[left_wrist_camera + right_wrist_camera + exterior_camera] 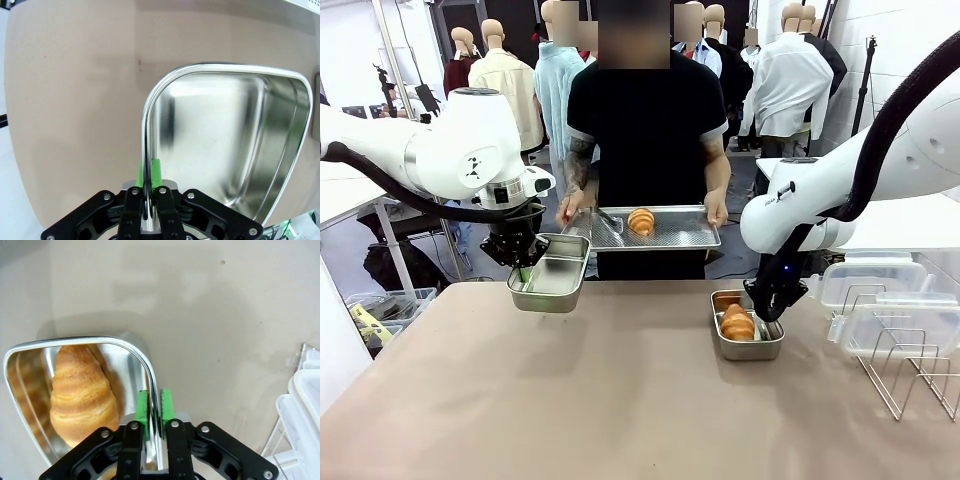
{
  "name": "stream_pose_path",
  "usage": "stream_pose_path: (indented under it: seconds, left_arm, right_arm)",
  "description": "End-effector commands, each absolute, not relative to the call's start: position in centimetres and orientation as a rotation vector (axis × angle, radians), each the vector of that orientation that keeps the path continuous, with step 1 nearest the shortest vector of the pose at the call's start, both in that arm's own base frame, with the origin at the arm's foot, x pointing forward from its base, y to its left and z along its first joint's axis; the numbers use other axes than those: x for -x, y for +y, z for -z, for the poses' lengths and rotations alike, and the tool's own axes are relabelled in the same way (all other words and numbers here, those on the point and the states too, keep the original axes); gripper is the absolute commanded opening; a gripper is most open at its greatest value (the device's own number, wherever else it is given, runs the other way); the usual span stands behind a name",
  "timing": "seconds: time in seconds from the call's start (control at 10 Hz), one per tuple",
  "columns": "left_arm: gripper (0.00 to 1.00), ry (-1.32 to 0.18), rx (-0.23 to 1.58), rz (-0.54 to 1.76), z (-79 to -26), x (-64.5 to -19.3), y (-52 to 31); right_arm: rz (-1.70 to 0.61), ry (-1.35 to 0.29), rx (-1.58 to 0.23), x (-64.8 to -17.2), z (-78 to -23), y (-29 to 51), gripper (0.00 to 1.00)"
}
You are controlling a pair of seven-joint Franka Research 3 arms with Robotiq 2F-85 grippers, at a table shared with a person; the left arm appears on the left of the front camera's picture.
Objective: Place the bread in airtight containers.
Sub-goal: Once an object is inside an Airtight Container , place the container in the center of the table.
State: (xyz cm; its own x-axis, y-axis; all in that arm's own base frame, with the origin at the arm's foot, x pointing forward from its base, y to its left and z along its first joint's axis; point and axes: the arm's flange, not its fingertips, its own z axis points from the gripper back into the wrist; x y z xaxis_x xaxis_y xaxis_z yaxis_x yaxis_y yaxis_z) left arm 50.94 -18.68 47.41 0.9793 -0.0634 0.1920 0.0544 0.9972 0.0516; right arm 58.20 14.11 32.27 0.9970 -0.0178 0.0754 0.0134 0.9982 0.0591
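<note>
Bread (82,390), ridged, lies in rounded steel pan (75,339).

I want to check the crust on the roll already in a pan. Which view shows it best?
Right wrist view: the roll lies close up in its pan, ridges clear. The front view shows it small in that pan. The left wrist view looks into the empty pan instead.

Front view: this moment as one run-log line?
left fingers: shut on empty pan, lifted | right fingers: astride rim, filled pan | person: holds tray, one roll
</note>
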Motion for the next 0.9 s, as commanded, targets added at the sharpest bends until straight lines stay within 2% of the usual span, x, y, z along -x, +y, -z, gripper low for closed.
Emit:
stream_pose_path:
  seconds: [0.0,0.1,0.2,0.8]
  left_arm:
    - [0.00,-0.212,-0.042,0.063,-47.8,-50.9,-18.6]
    - [0.00,-0.212,-0.042,0.063,-47.8,-50.9,-18.6]
    - [0.00,-0.212,-0.042,0.063,-47.8,-50.9,-18.6]
    - [0.00,-0.212,-0.042,0.063,-47.8,-50.9,-18.6]
  right_arm:
    - [0.039,-0.089,-0.030,-57.9,-31.9,14.7,0.67]
    - [0.043,-0.097,-0.024,-57.6,-32.0,14.8,0.86]
    - [0.043,-0.102,-0.021,-57.4,-32.1,14.8,1.00]
    - [0.023,-0.167,0.049,-53.6,-35.2,15.2,1.00]
